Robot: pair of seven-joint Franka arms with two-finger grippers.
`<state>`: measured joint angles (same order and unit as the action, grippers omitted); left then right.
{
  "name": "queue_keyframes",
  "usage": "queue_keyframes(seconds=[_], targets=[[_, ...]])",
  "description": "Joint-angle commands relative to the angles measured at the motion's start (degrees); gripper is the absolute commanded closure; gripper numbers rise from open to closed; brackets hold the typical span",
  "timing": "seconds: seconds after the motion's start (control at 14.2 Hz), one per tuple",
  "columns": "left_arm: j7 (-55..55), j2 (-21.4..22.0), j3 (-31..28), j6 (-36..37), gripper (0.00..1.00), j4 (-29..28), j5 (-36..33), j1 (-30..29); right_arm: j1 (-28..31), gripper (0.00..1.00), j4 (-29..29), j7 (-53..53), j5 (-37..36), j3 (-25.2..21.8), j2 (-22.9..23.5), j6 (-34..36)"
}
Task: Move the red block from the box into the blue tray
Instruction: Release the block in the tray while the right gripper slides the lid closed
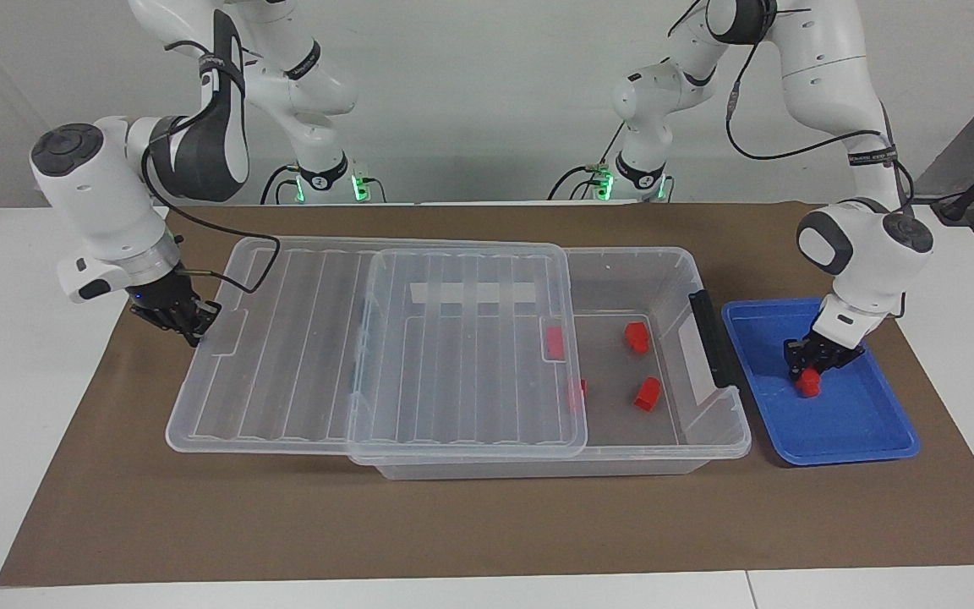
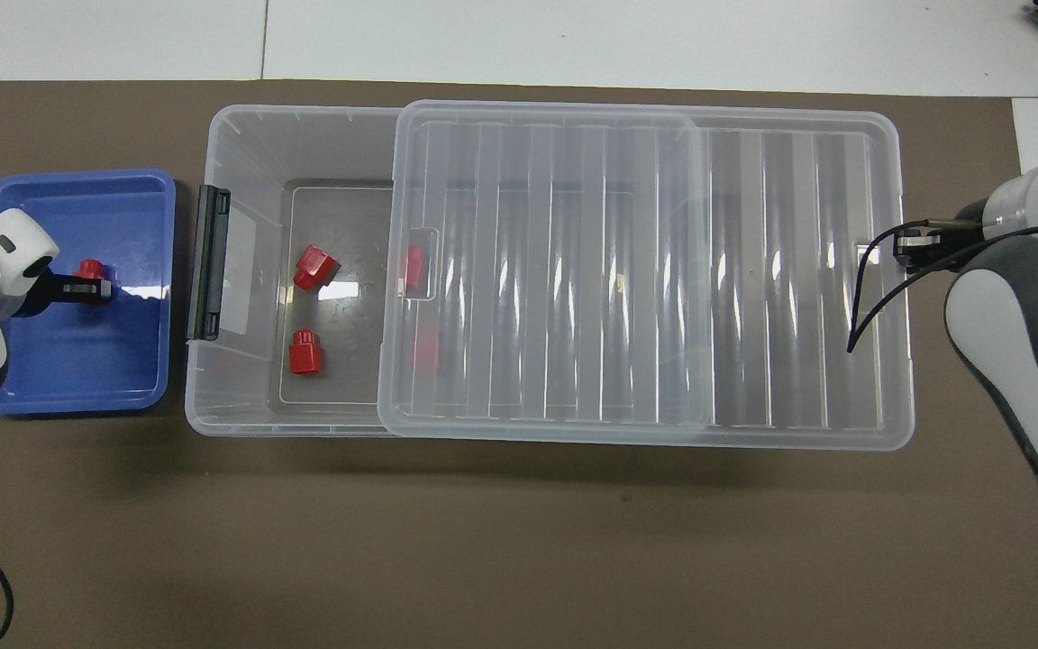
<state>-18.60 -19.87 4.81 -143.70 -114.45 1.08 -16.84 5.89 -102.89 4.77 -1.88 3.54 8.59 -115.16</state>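
The blue tray (image 1: 855, 431) (image 2: 77, 379) lies at the left arm's end of the table, beside the box. My left gripper (image 1: 810, 370) (image 2: 86, 288) is low in the tray, opening around a red block (image 1: 808, 386) (image 2: 91, 269). The clear box (image 1: 711, 440) (image 2: 240, 415) stands mid-table. Its ribbed lid (image 1: 284, 355) (image 2: 798, 270) is slid partway off toward the right arm's end. My right gripper (image 1: 193, 326) (image 2: 911, 248) is shut on the lid's end tab. Two red blocks (image 1: 637, 336) (image 1: 647, 393) lie in the open part of the box. Two more (image 1: 555, 342) (image 1: 577, 393) show through the lid.
A brown mat (image 1: 453, 524) covers the table under everything. The box's black latch (image 1: 711, 338) (image 2: 210, 261) faces the tray. The lid overhangs the mat at the right arm's end.
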Motion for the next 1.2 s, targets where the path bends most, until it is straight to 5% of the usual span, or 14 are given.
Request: queue_keyframes(seconds=[0.0, 0.63, 1.13], targets=[[-1.27, -0.08, 0.37, -0.36, 0.46, -0.16, 0.85, -0.56, -3.76, 1.0, -1.0, 0.67, 0.57, 0.24, -1.12, 0.46], [-0.48, 2.73, 0.72, 25.46, 0.46, 15.83, 0.76, 1.02, -10.55, 1.0, -1.0, 2.7, 0.57, 0.68, -1.29, 0.55], [11.29, 9.23, 1.34, 42.43, 0.46, 19.44, -0.03, 6.91, -13.62, 1.0, -1.0, 6.04, 0.65, 1.74, -1.29, 0.02]])
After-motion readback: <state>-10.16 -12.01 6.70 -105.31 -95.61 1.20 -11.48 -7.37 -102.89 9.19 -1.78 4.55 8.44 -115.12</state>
